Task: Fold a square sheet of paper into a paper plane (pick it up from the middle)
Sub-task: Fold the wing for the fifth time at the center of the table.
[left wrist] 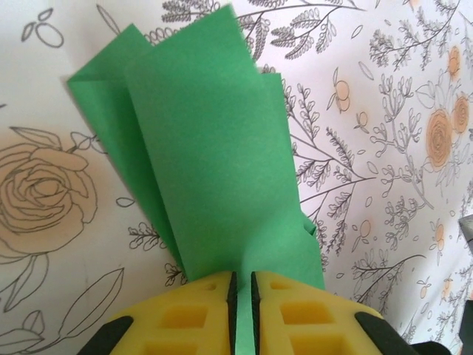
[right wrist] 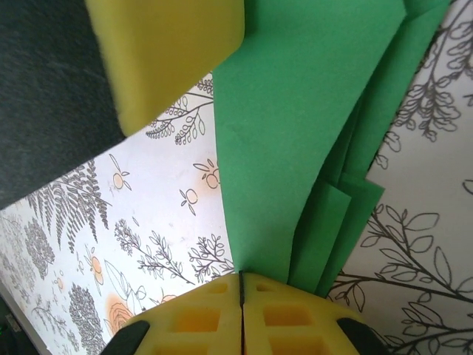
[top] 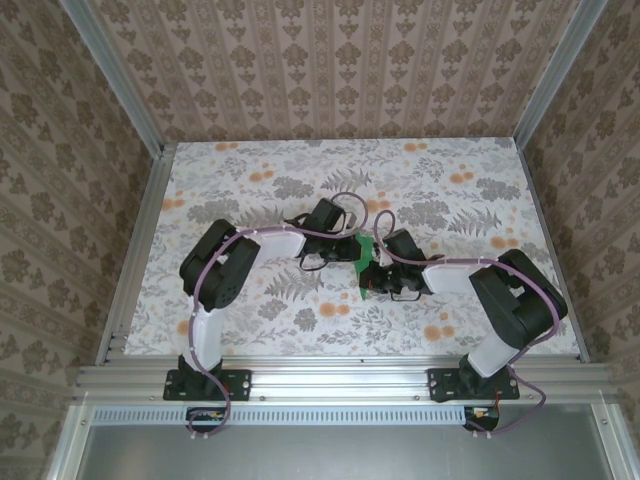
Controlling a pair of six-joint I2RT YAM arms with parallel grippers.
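- Paper placement: the green paper (top: 367, 248), folded into several overlapping layers, sits near the middle of the counter (top: 250, 170), directly between the two sets of fingers.
- Left gripper (left wrist: 242, 285): its yellow fingers (left wrist: 185, 318) are all but closed, and a thin strip of the green paper shows unclamped through the slit between them. From there the layers fan out away from the camera, with one corner jutting to the left.
- Right gripper (right wrist: 242, 277): its yellow fingers (right wrist: 199, 318) are pressed together with no gap showing. The paper's left edge runs straight down into their seam, so the sheet looks nipped there by its edge. Its stepped layers spread up and to the right.
- In the right wrist view, one yellow finger of the left gripper sits at the upper left, and the paper passes behind it.
- Arm pose, from the top view: both arms rise from their bases at the near edge and bend inward at the elbows. The two grippers meet almost nose to nose over the paper, the left one slightly farther from the bases than the right.
- Edges and room: the flowered counter lies open on every side of the pair, with the widest stretches toward the far wall and out to either side. Metal rails (top: 135, 260) border the sides and near edge, and patterned walls (top: 330, 70) rise beyond them. Both grippers are well apart from all of these.
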